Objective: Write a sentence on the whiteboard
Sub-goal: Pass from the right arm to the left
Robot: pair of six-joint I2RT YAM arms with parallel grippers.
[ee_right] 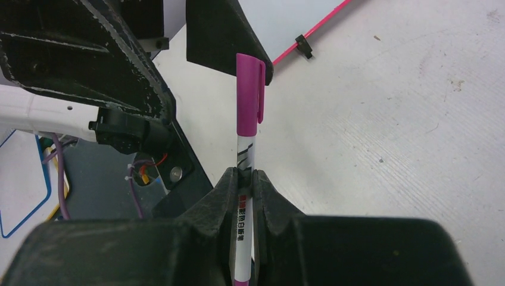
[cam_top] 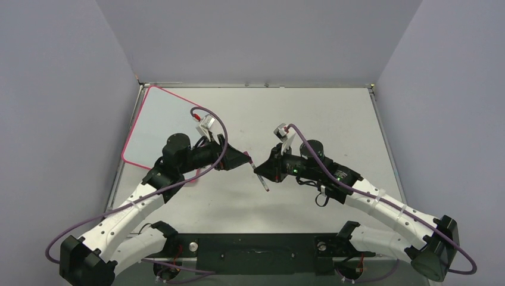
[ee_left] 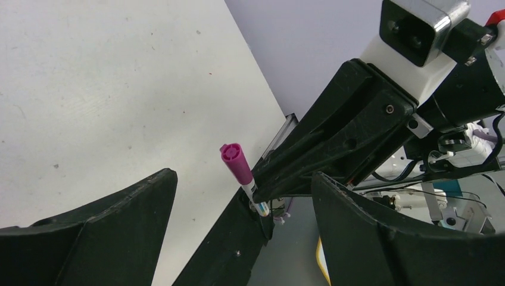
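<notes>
The right gripper [cam_top: 261, 171] is clenched on a marker [cam_top: 265, 185]. In the right wrist view its two fingers [ee_right: 229, 190] pinch the white barrel of the marker [ee_right: 245, 149] just below the magenta cap [ee_right: 249, 95], with printed lettering on the barrel showing between them. The cap end points away from this gripper toward the left arm, and the cap is on.

The left gripper [cam_top: 245, 158] is released, its jaws spread wide. In the left wrist view its dark fingers [ee_left: 119, 220] stand on either side of the frame, and the capped end of the marker [ee_left: 237, 167] sits in the gap between them, apart from both. The right wrist view shows one black finger of the left gripper [ee_right: 223, 36] close by the top of the cap. Whether it touches the cap cannot be told.

From above, the two grippers meet nose to nose near the middle of the white table [cam_top: 321, 119], with the marker slanted between them and held clear of the surface.

The whiteboard [cam_top: 158, 119] lies flat in the far left corner of the table, behind and to the left of the left gripper, its near edge partly covered by the left arm. Its thin red-pink frame shows along the left and far sides. In the right wrist view a strip of the whiteboard [ee_right: 286, 18] appears beyond the cap, with a small black clip [ee_right: 304, 44] on the pink edge. The marker is well apart from the board.
</notes>
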